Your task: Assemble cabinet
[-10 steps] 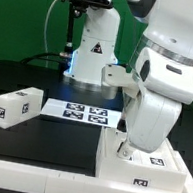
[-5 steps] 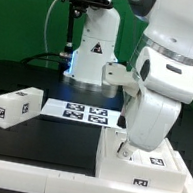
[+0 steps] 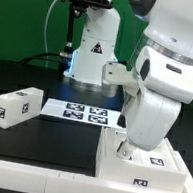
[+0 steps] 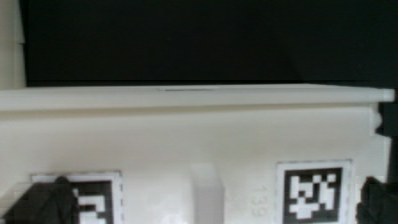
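Cabinet shell (image 3: 150, 166) at 4 o'clock of the exterior view, resting on the black worktop (image 3: 26, 78). Loose block (image 3: 17, 107) well apart at 9 o'clock, marker board (image 3: 82, 111) between them. Judged stiff, light matte plastic with little slip; best taken across a thin wall, clear of tags. Tool (image 3: 126, 150) low at the shell's 9 o'clock end, fingertips (image 4: 45, 197) spread wide, clamped on nothing visible. Against earlier frames: shell, block and arm unmoved.

White cabinet (image 3: 115, 160) with black-and-white square tags, white tag-printed marker board (image 3: 82, 111), black table (image 3: 46, 82), green backdrop (image 3: 22, 12).
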You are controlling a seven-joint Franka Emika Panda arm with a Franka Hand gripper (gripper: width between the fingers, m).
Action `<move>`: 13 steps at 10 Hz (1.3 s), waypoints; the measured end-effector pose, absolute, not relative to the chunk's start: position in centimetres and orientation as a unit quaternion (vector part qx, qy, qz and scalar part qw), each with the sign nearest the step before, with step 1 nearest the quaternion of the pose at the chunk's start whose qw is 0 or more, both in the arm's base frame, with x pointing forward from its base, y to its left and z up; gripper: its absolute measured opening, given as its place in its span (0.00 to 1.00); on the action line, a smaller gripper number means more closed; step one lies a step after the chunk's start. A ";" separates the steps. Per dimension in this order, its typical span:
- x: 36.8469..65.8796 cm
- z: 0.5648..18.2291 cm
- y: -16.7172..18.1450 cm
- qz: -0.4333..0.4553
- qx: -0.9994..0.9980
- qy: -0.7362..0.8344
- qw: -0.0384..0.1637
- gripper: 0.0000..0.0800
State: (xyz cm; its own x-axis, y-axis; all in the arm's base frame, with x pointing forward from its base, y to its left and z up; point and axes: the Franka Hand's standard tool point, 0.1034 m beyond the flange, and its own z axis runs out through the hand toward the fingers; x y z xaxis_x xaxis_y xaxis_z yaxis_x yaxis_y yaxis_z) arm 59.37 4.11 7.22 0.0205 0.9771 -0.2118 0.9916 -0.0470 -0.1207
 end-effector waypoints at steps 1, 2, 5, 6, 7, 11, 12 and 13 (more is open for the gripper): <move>59.9 8.8 3.9 -0.105 0.736 0.667 0.040 0.99; 59.3 10.0 3.5 -0.092 0.768 0.632 0.048 0.99; 55.2 10.4 3.5 -0.042 0.855 0.515 0.055 0.99; 55.4 10.1 3.4 -0.044 0.861 0.503 0.056 0.99; 55.5 10.2 3.4 -0.042 0.874 0.480 0.057 0.99; 53.9 10.1 5.4 0.043 0.958 0.277 0.059 0.99; 51.8 9.2 6.6 0.073 0.968 0.236 0.048 0.99; 50.7 8.6 6.9 0.097 0.979 0.177 0.033 0.99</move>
